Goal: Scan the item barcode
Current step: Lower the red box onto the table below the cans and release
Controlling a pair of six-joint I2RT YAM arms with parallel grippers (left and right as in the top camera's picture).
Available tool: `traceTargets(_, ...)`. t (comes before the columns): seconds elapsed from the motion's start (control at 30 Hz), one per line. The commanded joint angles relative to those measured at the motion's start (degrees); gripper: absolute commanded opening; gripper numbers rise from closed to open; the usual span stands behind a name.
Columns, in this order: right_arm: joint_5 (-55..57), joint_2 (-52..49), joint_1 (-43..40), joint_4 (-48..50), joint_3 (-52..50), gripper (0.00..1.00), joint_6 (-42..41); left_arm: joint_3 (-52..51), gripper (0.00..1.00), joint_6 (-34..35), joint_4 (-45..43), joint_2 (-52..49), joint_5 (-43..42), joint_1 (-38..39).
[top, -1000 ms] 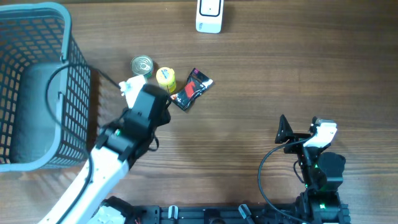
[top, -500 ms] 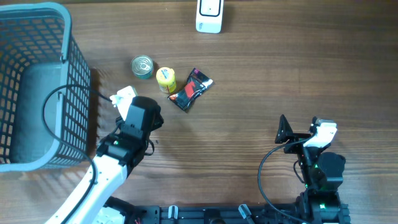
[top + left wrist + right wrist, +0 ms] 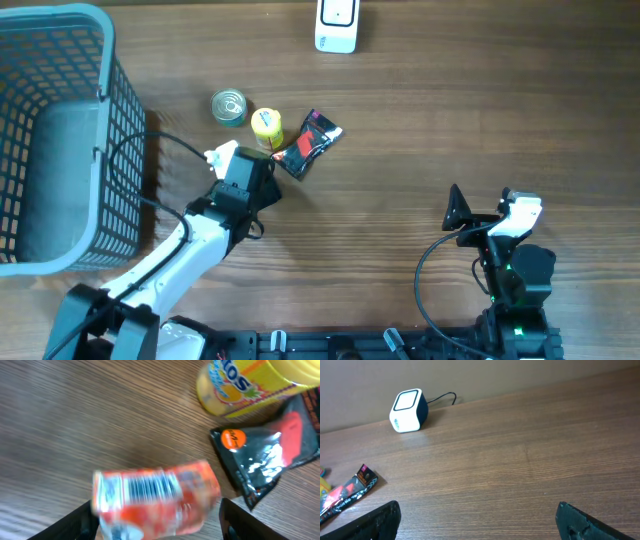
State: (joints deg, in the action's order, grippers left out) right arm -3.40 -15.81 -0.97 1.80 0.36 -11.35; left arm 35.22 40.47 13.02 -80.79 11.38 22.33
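Grey-blue plastic mesh makes up the basket (image 3: 60, 13) along the left edge of the overhead view, standing on a brown wood tabletop (image 3: 420, 120). Right of it, a small can (image 3: 229, 106) stands with its top up. Below the can, the left arm (image 3: 200, 235) extends from the bottom-left corner. In the left wrist view, the left fingers (image 3: 80, 522) stand apart at the lower corners with an orange carton (image 3: 155, 492) between them, its barcode facing the camera (the carton is blurred). Its ends sit right at the fingertips, and I cannot tell whether they press on it. At the upper right of that view a yellow bottle (image 3: 250, 385) stands upright, just beside a black-and-red packet (image 3: 265, 455). A white scanner (image 3: 336, 25) sits at the top centre of the overhead view, well apart from these. At the lower right, the right fingers (image 3: 380, 520) are spread wide over bare wood, holding nothing.
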Motion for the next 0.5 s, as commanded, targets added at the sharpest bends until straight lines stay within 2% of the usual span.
traceTargets(0.0,0.31,-0.11,-0.28,0.48,-0.07,1.00,-0.72,-0.42,0.72,0.72,-0.83,-0.98,-3.04,-0.31)
traceTargets(0.2,0.31,-0.11,-0.28,0.48,-0.07,1.00,-0.70,-0.42,0.68,0.70,-0.87,-0.98,-3.45,2.29)
traceTargets(0.27,0.31,-0.11,-0.28,0.48,-0.07,1.00,-0.72,-0.39,0.75,0.72,-0.85,-0.96,-3.45,3.61)
traceTargets(0.37,0.31,-0.11,-0.28,0.48,-0.04,1.00,-0.68,-0.37,0.91,0.74,-0.59,-0.72,-3.43,4.70)
traceTargets(0.47,0.31,-0.11,-0.28,0.48,-0.07,1.00,-0.70,-0.37,0.95,0.26,0.52,0.74,-3.41,4.68)
